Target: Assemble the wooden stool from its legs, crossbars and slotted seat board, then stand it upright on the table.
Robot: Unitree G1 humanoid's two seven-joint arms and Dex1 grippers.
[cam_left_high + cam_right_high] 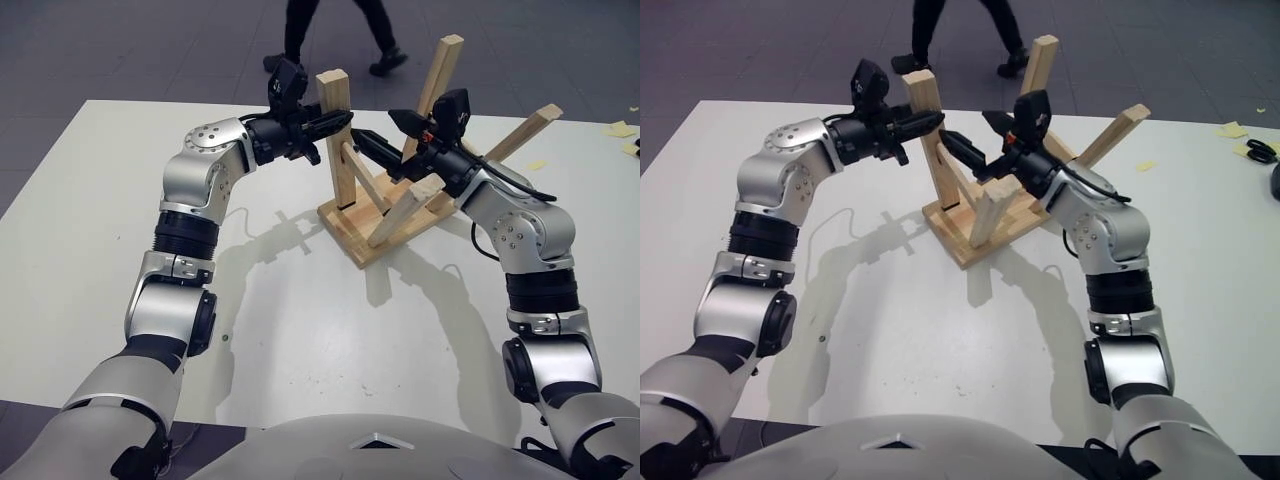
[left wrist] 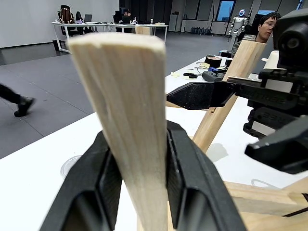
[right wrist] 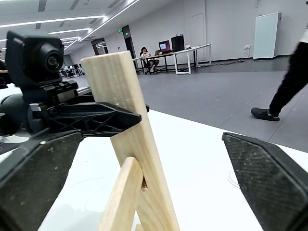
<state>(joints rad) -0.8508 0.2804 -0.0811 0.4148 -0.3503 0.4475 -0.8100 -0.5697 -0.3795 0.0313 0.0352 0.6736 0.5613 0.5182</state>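
Left eye view: left tool (image 1: 338,120) clamps upright leg (image 1: 346,175); right tool (image 1: 386,135) gapes beside it, slanted legs (image 1: 440,75) behind.

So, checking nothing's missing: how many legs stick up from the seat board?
4 legs: one in the left gripper, one behind the right gripper, one slanting far right, one leaning in front.

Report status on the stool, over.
Left gripper shut on upright leg. Right gripper open, close by that leg. Seat board flat on table, other legs leaning outward; not yet righted.
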